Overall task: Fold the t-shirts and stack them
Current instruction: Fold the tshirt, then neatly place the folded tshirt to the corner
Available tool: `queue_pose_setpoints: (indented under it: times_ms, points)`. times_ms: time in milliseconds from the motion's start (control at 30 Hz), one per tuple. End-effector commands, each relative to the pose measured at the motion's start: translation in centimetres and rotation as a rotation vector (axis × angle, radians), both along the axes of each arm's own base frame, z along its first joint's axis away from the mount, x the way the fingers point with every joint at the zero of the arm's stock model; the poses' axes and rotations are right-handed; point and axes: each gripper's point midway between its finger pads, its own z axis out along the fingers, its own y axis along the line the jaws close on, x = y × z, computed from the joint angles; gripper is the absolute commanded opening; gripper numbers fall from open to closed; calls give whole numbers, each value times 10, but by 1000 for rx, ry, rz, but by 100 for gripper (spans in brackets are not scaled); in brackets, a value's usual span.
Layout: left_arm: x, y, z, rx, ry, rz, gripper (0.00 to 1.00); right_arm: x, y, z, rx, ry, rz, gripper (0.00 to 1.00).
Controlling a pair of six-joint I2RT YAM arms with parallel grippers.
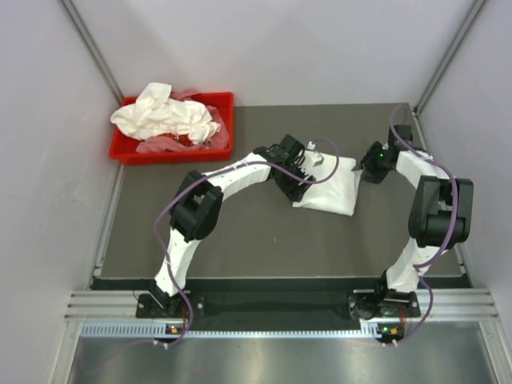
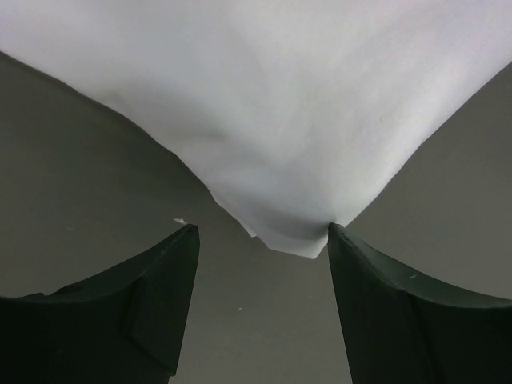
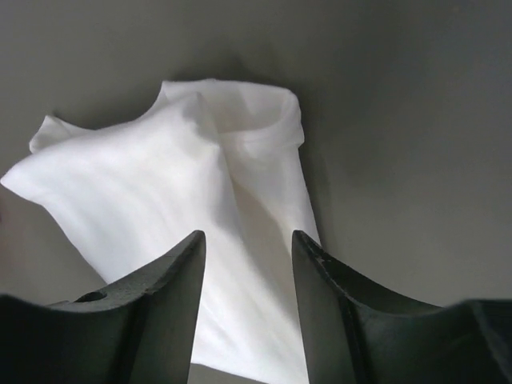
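Observation:
A folded white t-shirt (image 1: 330, 186) lies on the dark table, right of centre. My left gripper (image 1: 299, 192) is at its left corner; in the left wrist view the gripper (image 2: 264, 232) is open, with the shirt's pointed corner (image 2: 296, 236) lying between the fingertips and touching the right finger (image 2: 376, 296). My right gripper (image 1: 362, 170) is at the shirt's right edge. In the right wrist view it (image 3: 246, 237) is open over the shirt (image 3: 184, 192), whose far end is rumpled. More white t-shirts (image 1: 168, 116) lie crumpled in a red bin.
The red bin (image 1: 222, 108) stands at the table's back left corner, with pinkish cloth (image 1: 164, 146) under the white heap. Grey walls close in the table on the left, back and right. The arm bases sit on the rail at the near edge.

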Motion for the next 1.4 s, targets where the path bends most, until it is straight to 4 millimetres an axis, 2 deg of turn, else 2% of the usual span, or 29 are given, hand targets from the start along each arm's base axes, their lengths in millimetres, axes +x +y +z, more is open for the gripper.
queue_pose_setpoints:
  times_ms: [0,33,67,167,300,400,433,533,667,833,933,1000,1033,1100,1133,1233,1367]
  points:
    - [-6,-5,12,-34,8,-16,71,7,14,2,50,-43,20,47]
    - [-6,-4,12,-33,11,-17,71,6,15,-2,60,-38,16,43]
    - [-7,-4,12,-32,13,-20,71,1,18,-8,77,-26,12,32]
    - [-9,0,6,-15,16,-20,71,1,19,-13,91,-26,5,16]
    - [-13,5,-1,4,25,-26,71,-2,16,-18,79,-6,-3,1]
    - [-15,5,1,-2,30,-25,71,-3,5,-8,29,-21,-40,0]
    - [-16,4,2,-4,31,-27,71,-2,0,1,12,-40,-55,0]
    - [-18,4,1,-5,36,-31,71,-7,-12,5,-34,-43,-99,0]
    - [-17,3,2,-10,36,-33,71,-15,-12,-5,-35,-12,-106,0]
    - [-18,2,15,-17,34,-53,72,-20,-15,-20,-45,26,-118,0]
    - [-16,6,30,3,31,-61,99,-17,-22,-20,-62,21,-125,0]
    - [-8,11,43,-10,12,-47,99,-16,-25,-19,-70,21,-126,0]
    - [-5,14,47,-10,2,-40,99,-13,-23,-16,-65,10,-103,16]
    - [0,25,58,-11,-19,-28,99,-12,-20,-12,-54,4,-77,37]
    - [3,29,60,-6,-28,-22,99,-13,-20,-10,-59,4,-72,51]
    - [7,43,73,-9,-52,-10,99,-16,-23,-3,-77,-5,-71,62]
    - [11,59,87,-14,-73,3,99,-16,-20,-7,-66,0,-53,65]
